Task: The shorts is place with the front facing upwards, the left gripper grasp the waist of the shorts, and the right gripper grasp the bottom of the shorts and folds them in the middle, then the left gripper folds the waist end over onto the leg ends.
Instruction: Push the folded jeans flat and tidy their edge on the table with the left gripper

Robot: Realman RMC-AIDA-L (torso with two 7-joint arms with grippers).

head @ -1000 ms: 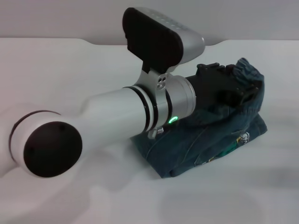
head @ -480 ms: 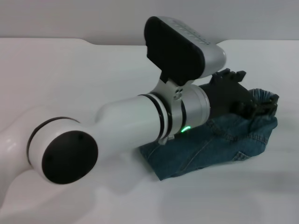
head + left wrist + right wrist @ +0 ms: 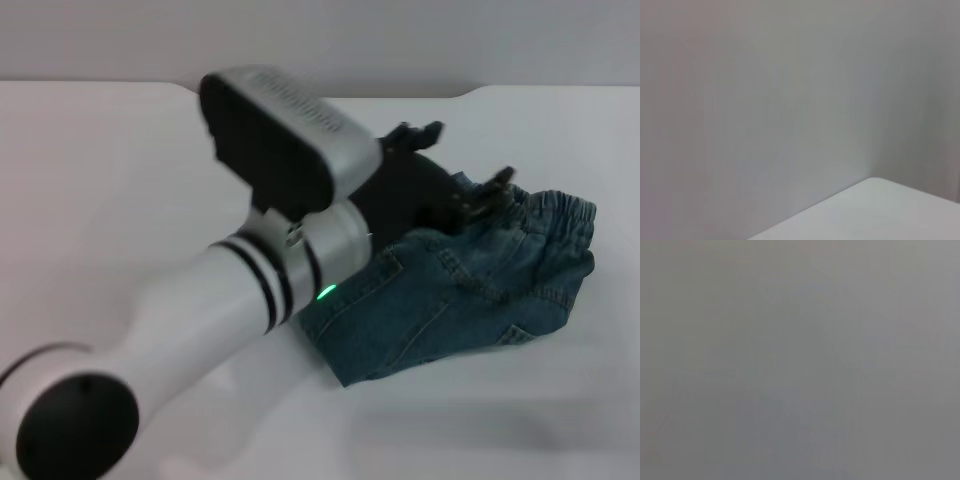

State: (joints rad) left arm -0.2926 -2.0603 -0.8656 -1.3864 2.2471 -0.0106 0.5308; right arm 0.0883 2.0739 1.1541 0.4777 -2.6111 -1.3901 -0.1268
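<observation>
The shorts (image 3: 450, 300) lie folded into a compact blue-green denim bundle on the white table, right of centre in the head view. The waist of the shorts (image 3: 556, 214), a ruffled elastic band, rests on top at the right end. The bottom of the shorts and the leg ends are hidden under the upper layer. My left gripper (image 3: 458, 160) hovers high above the bundle's far part, open, with nothing between its fingers. Its silver arm (image 3: 230, 300) with the green light crosses the left half of the picture. The right gripper is out of view.
The white table (image 3: 120, 170) spreads around the shorts, with its far edge against a grey wall. The left wrist view holds only that wall and a table corner (image 3: 900, 210). The right wrist view is plain grey.
The left gripper let go of the waist, which now lies flat on the right end. The gripper opened and drew back to the left.
</observation>
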